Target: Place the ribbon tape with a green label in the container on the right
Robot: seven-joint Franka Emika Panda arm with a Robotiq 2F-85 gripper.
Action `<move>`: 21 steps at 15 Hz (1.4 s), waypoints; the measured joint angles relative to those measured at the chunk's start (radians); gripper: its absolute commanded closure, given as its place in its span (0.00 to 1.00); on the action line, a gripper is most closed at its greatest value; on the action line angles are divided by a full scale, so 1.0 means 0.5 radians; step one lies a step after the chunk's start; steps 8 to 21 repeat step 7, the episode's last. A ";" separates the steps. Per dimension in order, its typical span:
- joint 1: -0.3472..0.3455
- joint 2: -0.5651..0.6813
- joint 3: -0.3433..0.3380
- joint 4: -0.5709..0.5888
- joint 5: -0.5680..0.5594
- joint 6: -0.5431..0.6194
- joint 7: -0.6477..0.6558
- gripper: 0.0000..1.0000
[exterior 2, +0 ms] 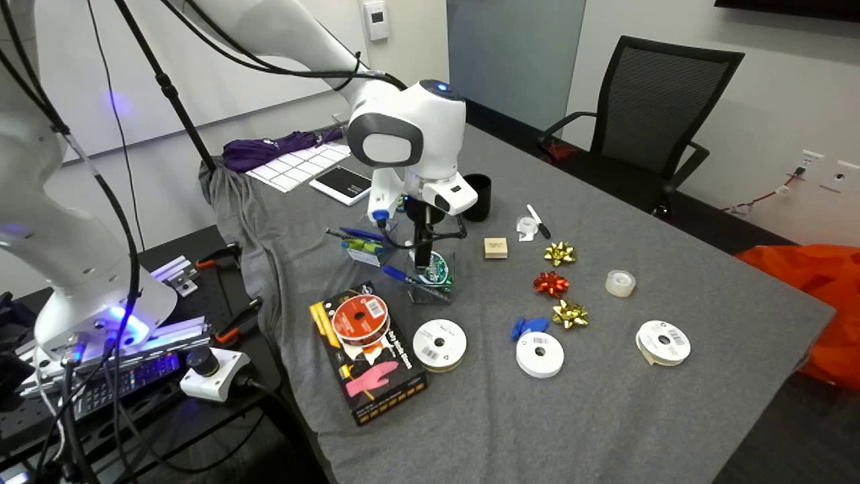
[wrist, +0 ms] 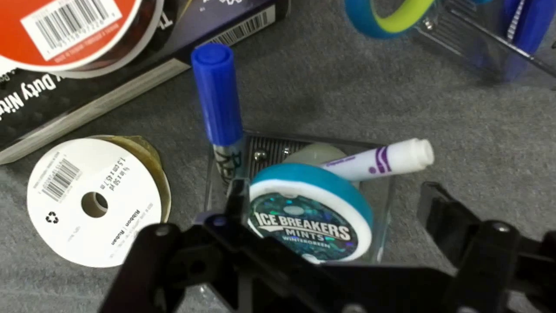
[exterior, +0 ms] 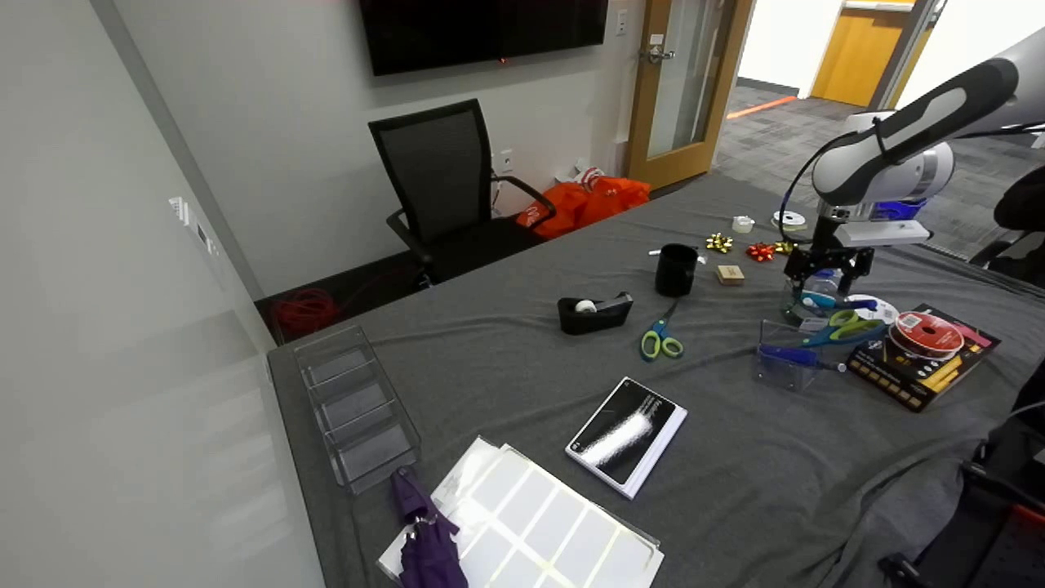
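Fingers (wrist: 443,221) of the gripper (wrist: 336,200) stand wide apart; in the wrist view they bracket a round green-labelled tub (wrist: 304,226) printed "Ice Breakers Mints", though whether they touch it I cannot tell. The tub, the task's thing, sits tilted in a clear container (wrist: 273,144) below the gripper, with a blue-capped marker (wrist: 218,100) and a white marker (wrist: 382,161). Just beside that container lies a white spool (wrist: 115,187), then a black box (exterior 2: 396,386) bearing a red spool (exterior 2: 346,323). Near the gripper, another container (exterior: 782,376) holds scissors (wrist: 367,25). Farther from the gripper come a wooden block (exterior 2: 496,247), a black cup (exterior 2: 478,198) and a tape dispenser (exterior: 596,317); well apart lies a notebook (exterior: 626,437).
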 measured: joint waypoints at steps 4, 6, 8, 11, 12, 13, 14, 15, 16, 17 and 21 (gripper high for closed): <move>0.003 -0.121 0.000 0.002 0.000 -0.025 -0.016 0.00; 0.006 -0.188 0.002 0.004 0.000 -0.059 -0.046 0.00; 0.007 -0.220 0.003 0.004 0.000 -0.067 -0.065 0.00; 0.007 -0.220 0.003 0.004 0.000 -0.067 -0.065 0.00; 0.007 -0.220 0.003 0.004 0.000 -0.067 -0.065 0.00; 0.007 -0.220 0.003 0.004 0.000 -0.067 -0.065 0.00; 0.007 -0.220 0.003 0.004 0.000 -0.067 -0.065 0.00; 0.007 -0.220 0.003 0.004 0.000 -0.067 -0.065 0.00; 0.007 -0.220 0.003 0.004 0.000 -0.067 -0.065 0.00; 0.007 -0.220 0.003 0.004 0.000 -0.067 -0.065 0.00; 0.007 -0.220 0.003 0.004 0.000 -0.067 -0.065 0.00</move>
